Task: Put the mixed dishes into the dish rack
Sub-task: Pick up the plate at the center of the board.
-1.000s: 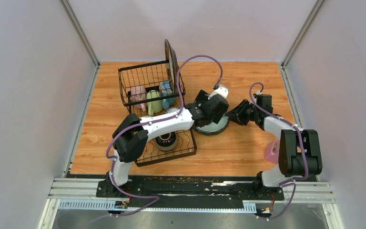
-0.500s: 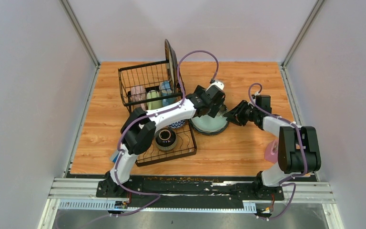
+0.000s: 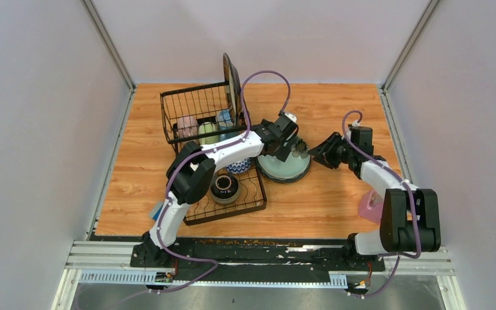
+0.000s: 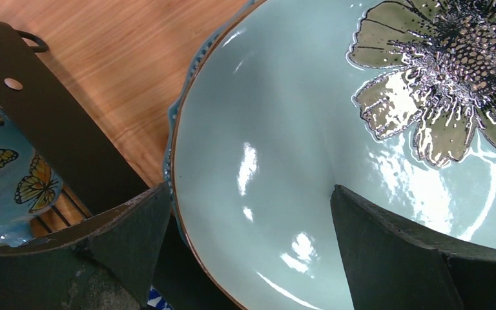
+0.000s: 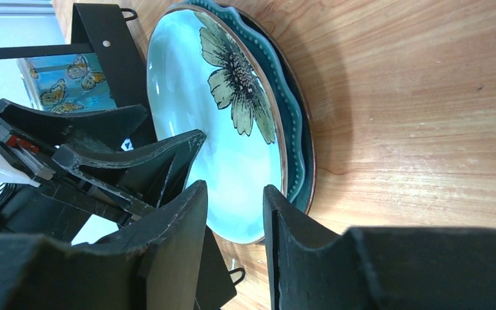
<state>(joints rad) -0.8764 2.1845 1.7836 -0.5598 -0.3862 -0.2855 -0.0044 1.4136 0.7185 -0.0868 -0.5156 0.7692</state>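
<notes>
A pale green flower plate [image 3: 283,165] [image 4: 336,129] [image 5: 187,97] lies on a teal plate [image 5: 295,129], on the table just right of the dish rack [image 3: 194,103]. My left gripper [image 3: 296,150] [image 4: 248,213] is open at the plates' left rim. One finger [image 4: 126,236] is outside the rim and the other [image 4: 394,252] is over the plate's face. My right gripper [image 3: 318,155] [image 5: 232,187] stands at the plates' right side, narrowly open, with nothing between its fingers. The rack holds pink [image 3: 186,126], green [image 3: 208,134] and butterfly [image 3: 225,119] mugs, an upright black-rimmed plate [image 3: 232,81], a dark bowl [image 3: 225,186] and a patterned bowl [image 3: 239,167].
A pink container [image 3: 369,206] sits beside the right arm's base. A blue sponge [image 3: 157,210] peeks out under the left arm at the rack's near-left corner. The rack's black side bar [image 4: 58,129] runs close to the plates. White walls enclose the table on three sides.
My left arm has lowered its open gripper to the plates' left rim. My right gripper has stayed beside the plates and its jaws have widened a little.
</notes>
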